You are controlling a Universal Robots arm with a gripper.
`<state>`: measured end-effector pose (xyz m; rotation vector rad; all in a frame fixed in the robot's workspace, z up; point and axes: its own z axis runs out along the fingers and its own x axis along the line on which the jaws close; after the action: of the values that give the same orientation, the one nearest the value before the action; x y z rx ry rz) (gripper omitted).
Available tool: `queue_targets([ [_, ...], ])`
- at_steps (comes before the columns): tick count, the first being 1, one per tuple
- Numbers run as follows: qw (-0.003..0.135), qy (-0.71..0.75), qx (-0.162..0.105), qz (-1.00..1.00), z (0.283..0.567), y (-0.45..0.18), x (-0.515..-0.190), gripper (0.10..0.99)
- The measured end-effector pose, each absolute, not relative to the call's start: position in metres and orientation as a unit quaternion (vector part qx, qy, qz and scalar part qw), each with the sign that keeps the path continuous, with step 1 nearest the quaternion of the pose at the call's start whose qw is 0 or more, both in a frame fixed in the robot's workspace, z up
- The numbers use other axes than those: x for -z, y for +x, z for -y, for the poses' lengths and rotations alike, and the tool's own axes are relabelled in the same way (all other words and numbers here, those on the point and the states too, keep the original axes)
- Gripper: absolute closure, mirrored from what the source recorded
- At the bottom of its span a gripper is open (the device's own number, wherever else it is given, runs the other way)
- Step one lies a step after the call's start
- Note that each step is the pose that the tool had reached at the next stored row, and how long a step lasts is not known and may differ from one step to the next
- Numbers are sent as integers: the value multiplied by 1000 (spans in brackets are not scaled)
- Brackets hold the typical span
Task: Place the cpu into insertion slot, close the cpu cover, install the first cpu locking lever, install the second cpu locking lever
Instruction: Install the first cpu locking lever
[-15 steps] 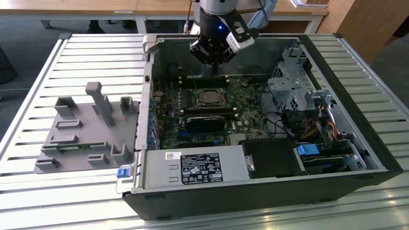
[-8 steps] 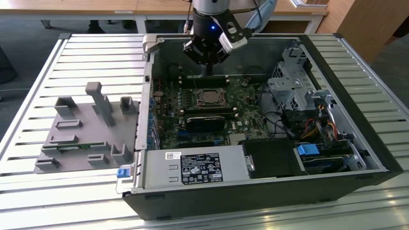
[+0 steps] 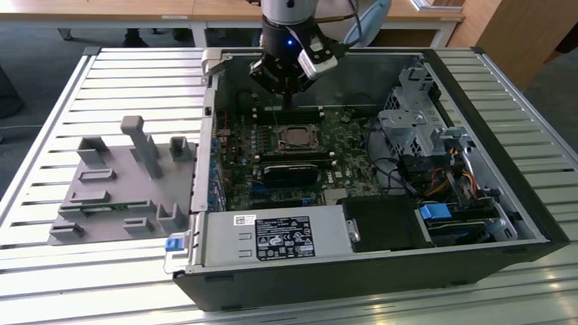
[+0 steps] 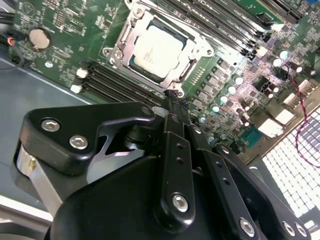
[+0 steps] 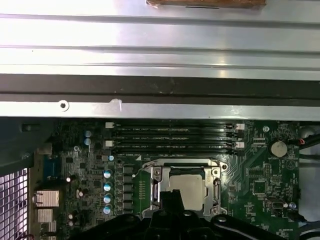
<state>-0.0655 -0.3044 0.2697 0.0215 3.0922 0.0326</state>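
Observation:
The cpu (image 3: pixel 296 136) (image 4: pixel 159 50) (image 5: pixel 190 186) lies flat in the insertion slot (image 4: pixel 150 70) on the green board, its silver top showing. The silver cpu cover (image 4: pixel 122 47) (image 5: pixel 156 184) lies down around it, framing the chip through its window. My gripper (image 3: pixel 287 108) (image 4: pixel 172 94) (image 5: pixel 170 196) hangs above the board just off one edge of the socket. Its fingers are pressed together into one thin black bar, with nothing between them. The tip is near the cover's edge; whether it touches is unclear.
Long black memory slots (image 5: pixel 170 137) run beside the socket. A power-supply box (image 3: pixel 271 237) fills the case's near side, and a metal drive cage (image 3: pixel 411 128) with cables stands at the exterior view's right. A grey parts fixture (image 3: pixel 118 183) sits outside the case.

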Motion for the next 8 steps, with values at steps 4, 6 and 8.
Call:
queue_targets([
  [4, 25, 7, -11, -1000, 304, -68, -267, 965],
  [6, 25, 7, -11, -1000, 304, -69, -266, 965],
  [8, 25, 7, -11, -1000, 304, -72, -265, 965],
])
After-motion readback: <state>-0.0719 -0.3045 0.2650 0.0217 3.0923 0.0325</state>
